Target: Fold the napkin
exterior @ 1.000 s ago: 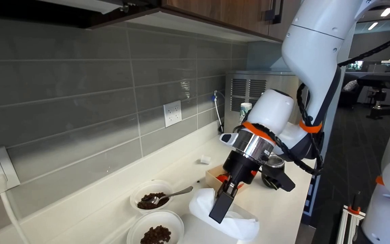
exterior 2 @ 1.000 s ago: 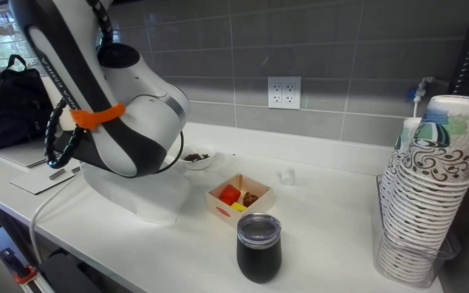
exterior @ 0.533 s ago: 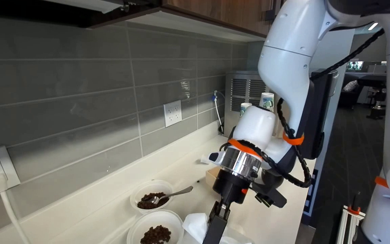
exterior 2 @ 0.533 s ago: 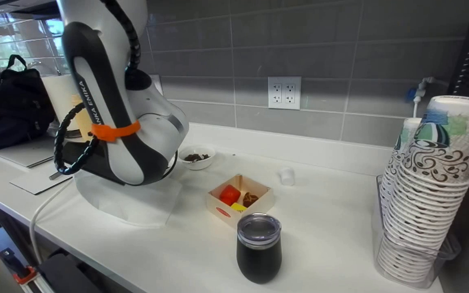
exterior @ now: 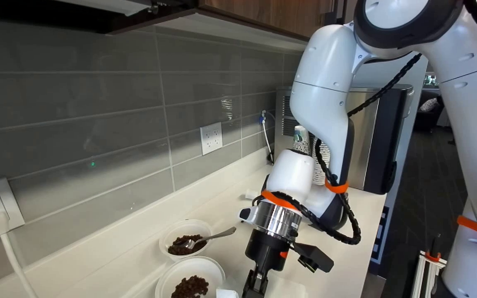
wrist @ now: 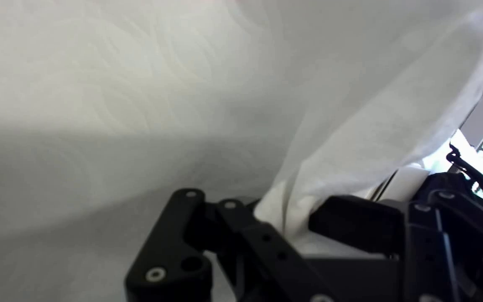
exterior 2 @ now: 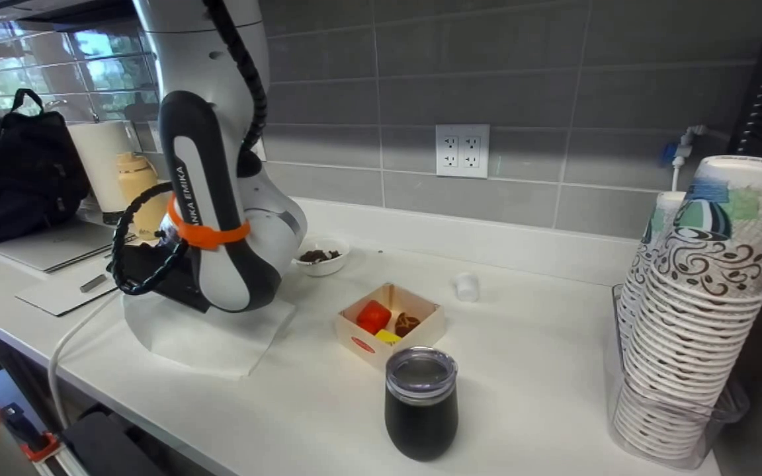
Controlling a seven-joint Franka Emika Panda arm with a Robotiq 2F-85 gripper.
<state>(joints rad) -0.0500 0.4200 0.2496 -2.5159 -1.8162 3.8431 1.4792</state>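
The napkin is a plain off-white sheet on the counter, with a lifted part; it shows below the arm in an exterior view [exterior 2: 222,340]. Only a bright bit of it shows at the bottom of an exterior view [exterior: 227,294]. It fills most of the wrist view [wrist: 141,105]. My gripper [wrist: 284,216] has napkin cloth bunched between its fingertips, and folds run up to the right from there. The gripper points down at the bottom of an exterior view [exterior: 255,287], with its tips cut off. The arm hides the gripper in the remaining exterior view.
A bowl with a spoon [exterior: 186,224] and a nearer bowl [exterior: 214,275], both with dark contents, stand beside the gripper near the wall. A wooden box [exterior 2: 362,345], a black tumbler [exterior 2: 421,420], a small white cup [exterior 2: 467,287] and stacked paper cups [exterior 2: 692,330] share the counter.
In an exterior view, my gripper has moved down and slightly left, out past the bottom edge. The napkin's raised part has moved down with it.
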